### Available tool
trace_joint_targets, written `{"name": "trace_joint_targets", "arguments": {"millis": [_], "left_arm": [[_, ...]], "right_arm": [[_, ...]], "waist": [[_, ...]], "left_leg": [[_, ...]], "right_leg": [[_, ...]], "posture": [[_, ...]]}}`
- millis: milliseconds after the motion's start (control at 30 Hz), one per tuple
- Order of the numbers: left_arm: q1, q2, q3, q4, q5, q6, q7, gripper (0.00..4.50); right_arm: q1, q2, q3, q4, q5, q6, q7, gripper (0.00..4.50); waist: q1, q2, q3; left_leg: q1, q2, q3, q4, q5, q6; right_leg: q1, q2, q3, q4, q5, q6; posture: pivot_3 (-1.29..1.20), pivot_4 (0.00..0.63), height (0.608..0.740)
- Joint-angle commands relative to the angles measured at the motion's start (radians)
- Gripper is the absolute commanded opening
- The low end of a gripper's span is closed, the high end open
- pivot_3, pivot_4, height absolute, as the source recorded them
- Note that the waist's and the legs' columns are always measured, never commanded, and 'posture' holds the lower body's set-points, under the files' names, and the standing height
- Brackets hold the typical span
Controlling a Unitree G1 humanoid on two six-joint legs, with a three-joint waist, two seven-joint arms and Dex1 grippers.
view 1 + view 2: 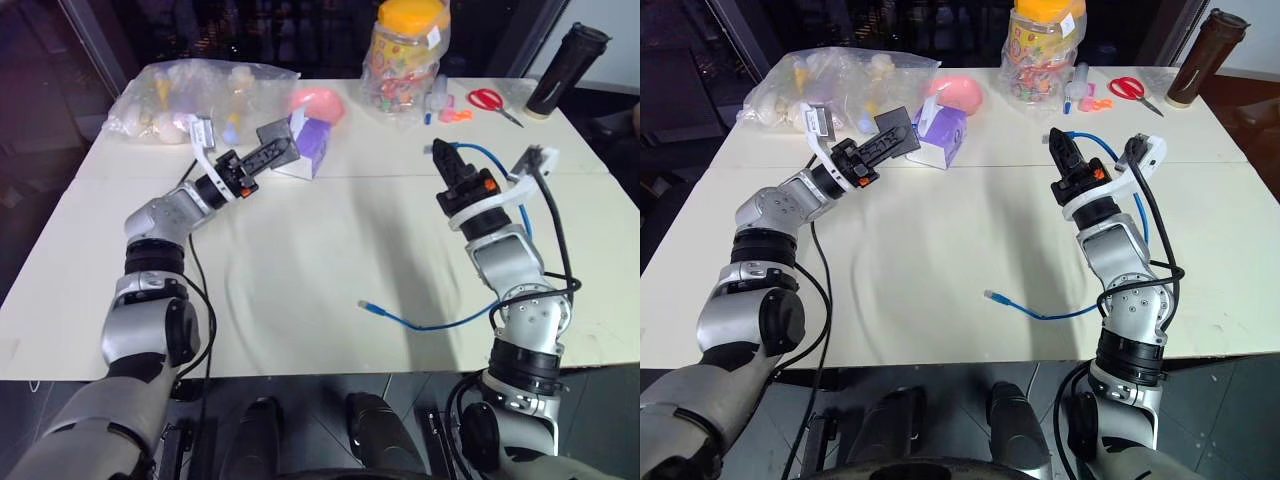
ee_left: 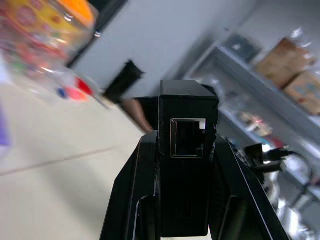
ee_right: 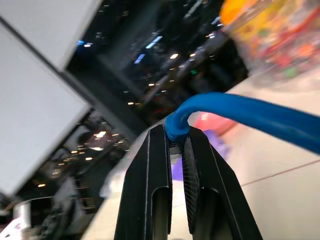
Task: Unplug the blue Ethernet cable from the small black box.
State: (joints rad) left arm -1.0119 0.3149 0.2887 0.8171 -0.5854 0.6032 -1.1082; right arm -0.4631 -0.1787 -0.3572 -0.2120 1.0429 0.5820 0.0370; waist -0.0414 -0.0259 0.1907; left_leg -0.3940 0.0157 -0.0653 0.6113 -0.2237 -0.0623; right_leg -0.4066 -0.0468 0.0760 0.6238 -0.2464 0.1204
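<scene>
A cream table stands before dark windows. The left gripper clamps the small black box; the right gripper pinches the blue Ethernet cable, unplugged.

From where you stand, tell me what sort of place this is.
Probably a lab or storeroom set up for testing: a smooth-topped table strewn with mixed household items such as red scissors and a candy jar, and shelves of cardboard boxes behind.
</scene>
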Motion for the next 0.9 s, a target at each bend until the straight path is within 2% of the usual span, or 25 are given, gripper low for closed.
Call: {"name": "trace_joint_targets", "arguments": {"millis": [33,167,200,267,367,467,667,700,800,900], "left_arm": [[0.032,-0.044,-0.12,-0.086,0.135,-0.191,0.036,0.53],[0.111,-0.119,-0.22,-0.187,0.251,-0.407,0.102,0.53],[0.133,-0.143,-0.243,-0.193,0.28,-0.464,0.125,0.53],[0.164,-0.186,-0.273,-0.194,0.313,-0.53,0.161,0.53],[0.18,-0.226,-0.284,-0.183,0.328,-0.572,0.196,0.53],[0.187,-0.264,-0.312,-0.152,0.359,-0.632,0.213,0.53],[0.144,-0.318,-0.324,-0.008,0.408,-0.755,0.269,0.53],[0.134,-0.322,-0.324,0.019,0.416,-0.772,0.272,0.53],[0.097,-0.332,-0.321,0.119,0.437,-0.818,0.28,0.53],[0.064,-0.341,-0.321,0.23,0.466,-0.872,0.294,0.53]], "right_arm": [[-0.019,-0.032,-0.014,0.027,-0.043,-0.013,-0.02,0.04],[-0.037,-0.104,-0.015,0.148,-0.144,0.026,-0.09,0.04],[-0.037,-0.15,0.027,0.191,-0.209,0.062,-0.094,0.04],[-0.033,-0.201,0.081,0.25,-0.283,0.098,-0.069,0.04],[-0.042,-0.218,0.107,0.279,-0.332,0.097,-0.028,0.04],[-0.054,-0.213,0.104,0.299,-0.362,0.097,-0.008,1.13],[-0.015,-0.255,0.158,0.251,-0.426,0.184,0.05,4.25],[-0.005,-0.262,0.166,0.231,-0.419,0.22,0.065,4.43],[0.057,-0.289,0.213,0.101,-0.407,0.285,0.13,4.43],[0.115,-0.243,0.161,-0.009,-0.395,0.297,0.076,4.43]], "waist": [[0.003,0.0,0.0],[0.006,0.0,0.0],[0.008,0.0,0.0],[0.01,0.0,0.0],[0.004,0.0,0.0],[-0.002,0.0,0.0],[0.001,0.0,0.0],[0.001,0.0,0.0],[0.005,0.0,0.0],[0.005,0.0,0.0]], "left_leg": [[-0.001,0.0,0.0,0.0,0.0,0.0],[-0.003,0.0,0.002,0.001,0.0,0.0],[-0.003,0.0,0.002,0.001,0.0,0.0],[-0.004,-0.001,0.003,0.001,0.0,0.0],[-0.004,0.0,0.003,0.001,0.0,0.001],[-0.004,0.0,0.003,0.001,0.0,0.001],[-0.004,0.0,0.003,0.003,-0.001,0.001],[-0.004,0.0,0.003,0.002,-0.001,0.001],[-0.005,0.0,0.003,0.002,-0.001,0.002],[-0.005,-0.001,0.002,0.002,-0.001,0.002]], "right_leg": [[0.0,0.0,0.0,-0.001,0.0,0.0],[0.0,-0.001,0.002,-0.005,0.001,0.0],[0.0,-0.001,0.002,-0.006,0.001,0.0],[-0.001,-0.002,0.002,-0.006,0.001,0.0],[-0.001,-0.001,0.002,-0.006,0.001,0.0],[-0.002,0.0,0.003,-0.006,0.001,0.0],[-0.001,0.0,0.003,-0.006,0.001,0.001],[-0.001,0.0,0.003,-0.006,0.001,0.001],[-0.001,0.0,0.003,-0.006,0.0,0.001],[-0.001,0.0,0.002,-0.007,0.0,0.001]], "posture": [[0.0,0.15,0.739],[0.0,0.15,0.739],[0.0,0.15,0.739],[0.0,0.15,0.739],[0.0,0.15,0.739],[0.0,0.15,0.739],[0.0,0.15,0.739],[0.0,0.15,0.739],[0.0,0.15,0.739],[0.0,0.15,0.739]]}}
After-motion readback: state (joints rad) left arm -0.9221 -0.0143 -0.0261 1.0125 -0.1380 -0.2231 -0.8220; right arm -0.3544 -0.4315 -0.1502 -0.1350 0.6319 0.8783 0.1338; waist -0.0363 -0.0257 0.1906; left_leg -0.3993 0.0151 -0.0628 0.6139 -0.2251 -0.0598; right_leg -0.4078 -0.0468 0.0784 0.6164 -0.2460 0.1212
